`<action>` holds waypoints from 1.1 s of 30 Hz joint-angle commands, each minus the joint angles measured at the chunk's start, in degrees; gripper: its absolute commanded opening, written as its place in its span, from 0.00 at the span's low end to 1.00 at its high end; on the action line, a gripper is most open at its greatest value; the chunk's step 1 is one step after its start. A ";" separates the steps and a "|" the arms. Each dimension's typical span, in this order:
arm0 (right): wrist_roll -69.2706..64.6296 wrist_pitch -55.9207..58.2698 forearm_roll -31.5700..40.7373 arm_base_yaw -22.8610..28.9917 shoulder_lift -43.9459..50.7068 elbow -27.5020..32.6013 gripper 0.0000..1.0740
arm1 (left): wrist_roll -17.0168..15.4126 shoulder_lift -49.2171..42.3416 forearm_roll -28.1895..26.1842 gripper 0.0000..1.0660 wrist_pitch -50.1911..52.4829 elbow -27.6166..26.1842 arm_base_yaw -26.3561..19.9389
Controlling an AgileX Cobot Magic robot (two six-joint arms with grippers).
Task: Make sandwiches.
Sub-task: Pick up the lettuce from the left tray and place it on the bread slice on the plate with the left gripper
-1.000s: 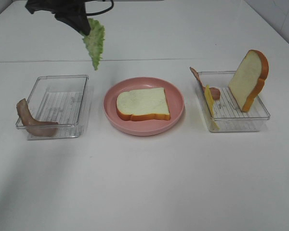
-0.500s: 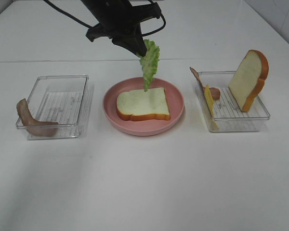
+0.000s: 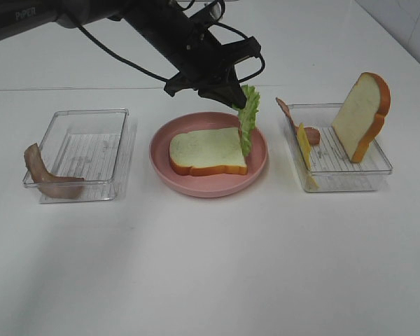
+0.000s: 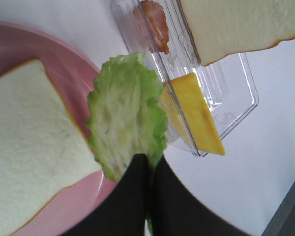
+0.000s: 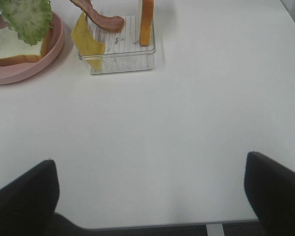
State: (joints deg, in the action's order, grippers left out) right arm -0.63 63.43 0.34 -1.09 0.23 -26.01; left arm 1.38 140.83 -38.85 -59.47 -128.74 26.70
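The lettuce (image 3: 248, 124) is gripped at its upper end by the clenched left gripper (image 3: 236, 103) and is hung upright over the right edge of the bread slice (image 3: 206, 150), which is laid flat on the pink plate (image 3: 208, 190). Whether the leaf's lower tip is touching the slice cannot be told. A second slice (image 3: 360, 115) is leaned upright in the right tray (image 3: 350, 183), with cheese (image 3: 305, 145) and a bacon strip (image 3: 288, 112) propped over its left wall. Another bacon strip (image 3: 47, 178) is draped over a corner of the left tray (image 3: 91, 113). The right gripper (image 5: 150, 194) is held wide apart, with nothing in it, above bare table (image 5: 187, 137).
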 commanded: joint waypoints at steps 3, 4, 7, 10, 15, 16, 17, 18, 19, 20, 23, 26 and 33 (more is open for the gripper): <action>-0.06 -0.46 0.29 -0.34 1.72 0.17 0.92 | 0.92 1.15 -0.29 0.00 0.23 -0.17 0.29; -0.06 -0.46 0.29 -0.34 1.72 0.17 0.92 | 0.92 1.15 -0.29 0.00 0.23 -0.17 0.29; -0.06 -0.46 0.29 -0.34 1.72 0.17 0.92 | 0.92 1.26 3.61 0.00 0.11 -0.17 0.29; -0.06 -0.46 0.29 -0.34 1.72 0.17 0.92 | 0.11 1.26 6.82 0.00 -0.17 -0.17 0.17; -0.06 -0.46 0.29 -0.34 1.72 0.17 0.92 | -2.01 1.26 12.20 0.00 -0.29 -0.17 -0.06; -0.06 -0.46 0.29 -0.34 1.72 0.17 0.92 | -2.29 1.26 12.95 0.00 -0.34 -0.17 -0.06; -0.06 -0.46 0.29 -0.34 1.72 0.17 0.92 | -2.29 1.26 12.95 0.00 -0.34 -0.17 -0.06; -0.06 -0.46 0.29 -0.34 1.72 0.17 0.92 | -2.29 1.26 14.09 0.00 -0.34 -0.17 -0.06; -0.06 -0.46 0.29 -0.34 1.72 0.17 0.92 | -2.41 1.26 15.30 0.00 -0.34 -0.17 -0.06; -0.06 -0.46 0.29 -0.34 1.72 0.17 0.92 | -2.41 1.26 15.30 0.00 -0.34 -0.17 -0.06; -0.06 -0.46 0.29 -0.34 1.72 0.17 0.92 | -3.38 1.26 16.73 0.00 -0.92 -0.17 -0.11; -0.06 -0.46 0.29 -0.34 1.72 0.17 0.92 | -3.44 1.26 18.62 0.00 -1.89 -0.17 -0.11; -0.06 -0.46 0.29 -0.34 1.72 0.17 0.92 | -4.47 1.26 20.86 0.00 -2.41 -0.17 -0.11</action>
State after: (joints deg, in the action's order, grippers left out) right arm -0.63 63.43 0.34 -1.09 0.23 -26.01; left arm -2.58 141.92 -18.11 -61.42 -128.74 26.53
